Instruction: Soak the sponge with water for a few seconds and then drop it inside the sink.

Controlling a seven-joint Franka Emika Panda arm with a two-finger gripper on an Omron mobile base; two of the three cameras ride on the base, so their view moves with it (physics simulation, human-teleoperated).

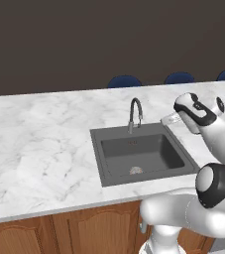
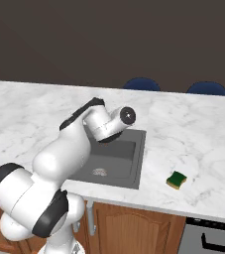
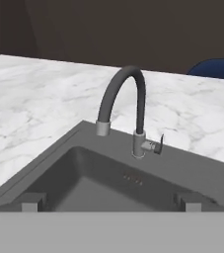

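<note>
Pincer [image 3: 108, 202] wide open and empty over the dark grey recessed sink [image 2: 138, 171], facing the curved grey gooseneck faucet [image 3: 126, 106], while the green-and-yellow sponge [image 2: 176, 180] sits lower right on the white marble counter [image 2: 193, 134] — bumping that faucet looks the risk.

A white marble counter [image 1: 39, 144] with grey veins tops brown wooden cabinet doors [image 1: 59, 233], 3 dark blue chair backs [image 1: 124, 81] rise behind its far edge against a dark wall [image 1: 84, 39].
</note>
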